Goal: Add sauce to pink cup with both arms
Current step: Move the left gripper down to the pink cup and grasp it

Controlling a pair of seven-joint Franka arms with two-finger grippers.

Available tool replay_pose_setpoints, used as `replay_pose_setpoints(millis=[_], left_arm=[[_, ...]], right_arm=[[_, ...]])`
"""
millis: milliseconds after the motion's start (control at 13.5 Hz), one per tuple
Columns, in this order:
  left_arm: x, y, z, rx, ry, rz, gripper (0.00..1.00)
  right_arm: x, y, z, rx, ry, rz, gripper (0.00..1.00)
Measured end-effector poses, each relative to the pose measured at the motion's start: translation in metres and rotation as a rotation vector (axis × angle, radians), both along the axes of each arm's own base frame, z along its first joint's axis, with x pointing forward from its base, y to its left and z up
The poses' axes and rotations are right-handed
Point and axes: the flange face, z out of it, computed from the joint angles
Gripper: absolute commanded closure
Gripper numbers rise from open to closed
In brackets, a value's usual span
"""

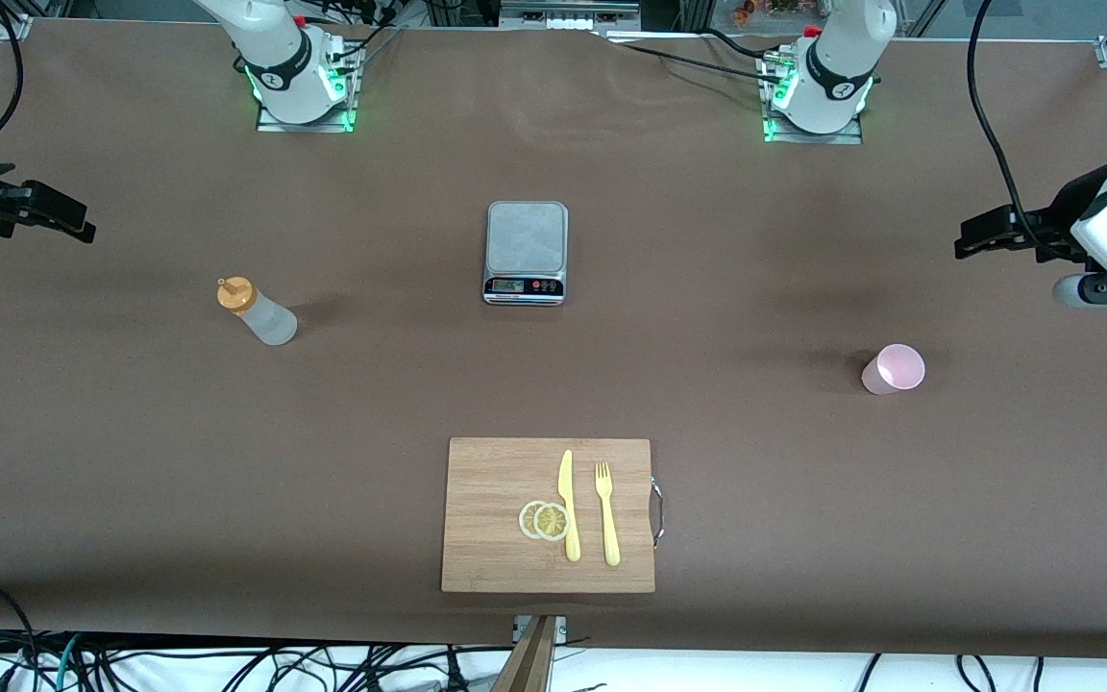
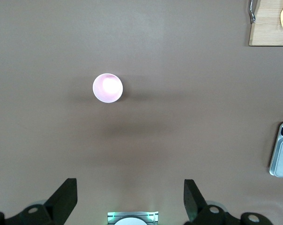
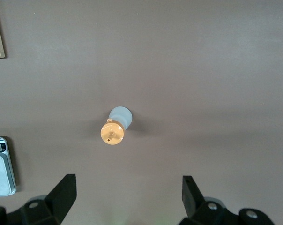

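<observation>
The sauce bottle [image 1: 260, 312], whitish with an orange nozzle cap, stands upright toward the right arm's end of the table. It also shows in the right wrist view [image 3: 114, 127]. The pink cup [image 1: 893, 369] stands upright toward the left arm's end and shows in the left wrist view [image 2: 107, 87]. My right gripper [image 1: 81, 227] hangs open and empty high over the table's end, apart from the bottle; its fingers [image 3: 62, 192] are spread wide. My left gripper [image 1: 965, 242] hangs open and empty high over its own end, apart from the cup; its fingers [image 2: 64, 194] are spread wide.
A kitchen scale [image 1: 526, 252] sits mid-table, between the bottle and the cup. A wooden cutting board [image 1: 486, 557] lies nearer to the front camera, bearing a yellow knife [image 1: 568, 505], a yellow fork [image 1: 606, 514] and lemon slices [image 1: 544, 520].
</observation>
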Motion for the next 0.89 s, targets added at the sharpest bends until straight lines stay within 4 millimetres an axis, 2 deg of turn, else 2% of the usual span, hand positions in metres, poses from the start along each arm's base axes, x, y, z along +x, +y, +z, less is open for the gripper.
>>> replay_pose_setpoints(millis=[148,444,665,739,887], left_arm=[[0.008,0.013,-0.018,-0.003,0.028,0.017,0.00],[0.037,0.064,-0.075,-0.032,0.033,0.003,0.00],[0.053,0.075,-0.131,0.006,0.027,-0.009,0.00],[0.054,0.076,-0.152,0.016,0.017,-0.013,0.00],[0.051,0.081,-0.195,0.022,-0.012,-0.032,0.00]], right_arm=[[0.000,0.000,0.000,0.000,0.000,0.000,0.00],[0.001,0.000,-0.003,0.000,0.007,0.002,0.00],[0.004,0.001,-0.011,0.000,0.022,0.012,0.00],[0.006,0.001,-0.015,0.004,0.029,0.057,0.00],[0.010,-0.005,-0.029,0.030,0.055,0.261,0.00]])
